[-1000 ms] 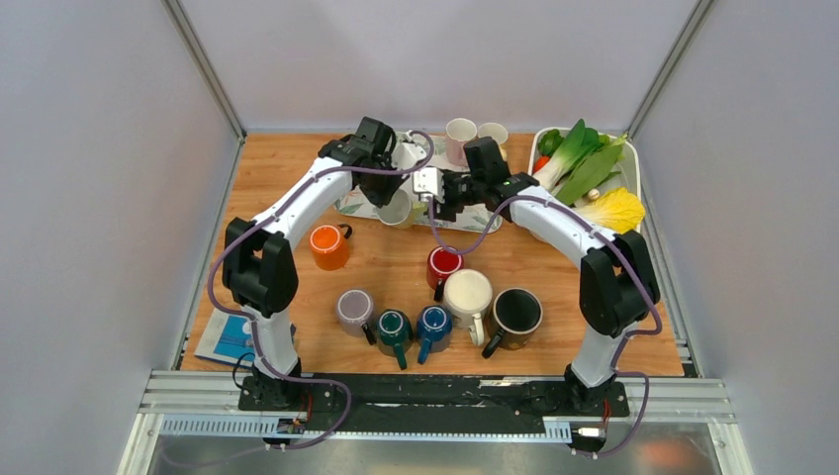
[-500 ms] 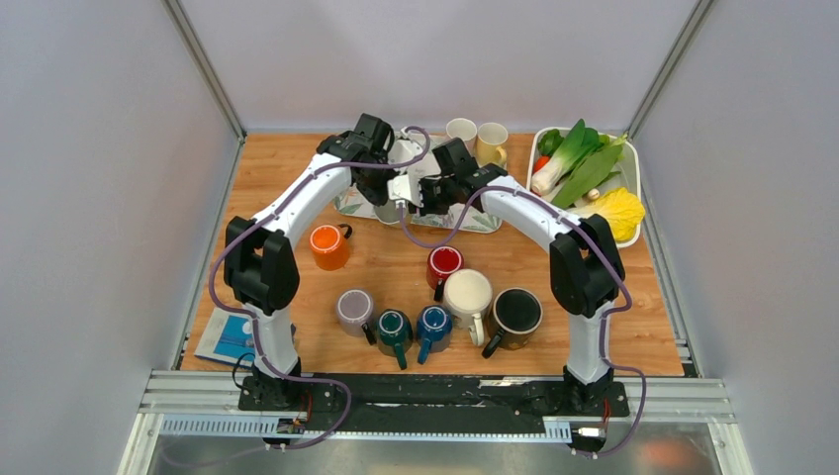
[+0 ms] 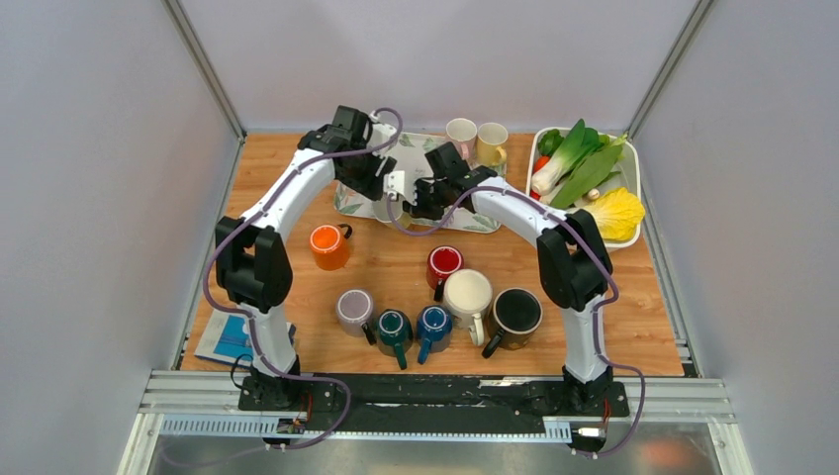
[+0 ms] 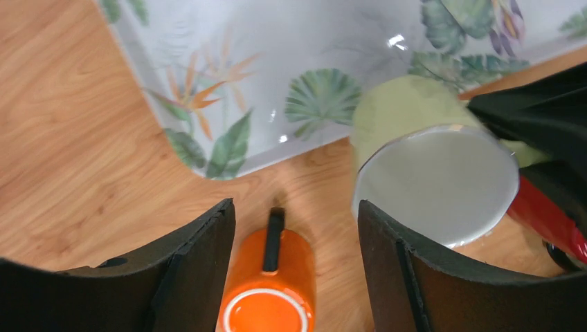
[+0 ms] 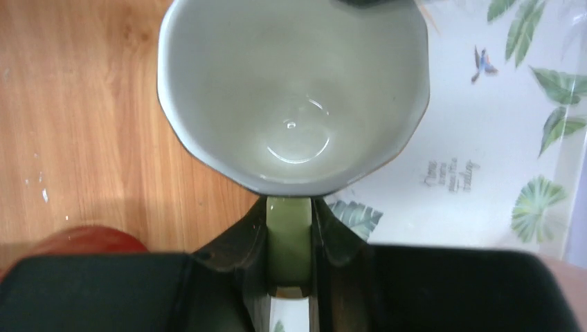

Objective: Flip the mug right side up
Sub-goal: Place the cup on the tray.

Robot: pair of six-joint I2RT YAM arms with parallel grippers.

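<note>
The pale green mug point(image 5: 291, 90) with a grey-white inside hangs over the near edge of the leaf-patterned tray point(image 5: 477, 166). My right gripper point(image 5: 289, 232) is shut on its green handle point(image 5: 289, 221), and the mug's mouth faces that wrist camera. In the left wrist view the mug point(image 4: 436, 180) is tilted at the right, just beyond my right finger. My left gripper point(image 4: 294, 214) is open and holds nothing; it is apart from the mug. From above, both grippers point(image 3: 381, 183) point(image 3: 423, 196) meet at the tray's front, and the mug point(image 3: 396, 210) is mostly hidden between them.
An orange mug point(image 3: 329, 246) stands upside down on the table, below my left jaws point(image 4: 270, 290). Red point(image 3: 443, 264), cream point(image 3: 467, 294), black point(image 3: 515, 312), blue point(image 3: 433, 322), teal point(image 3: 393, 327) and grey point(image 3: 354, 310) mugs crowd the front. Two cups point(image 3: 476, 137) and a vegetable bin point(image 3: 633, 158) stand behind.
My left gripper has opened, let go of the green mug and drawn back to the left. My right gripper came in from the right and shut on the mug's handle.
</note>
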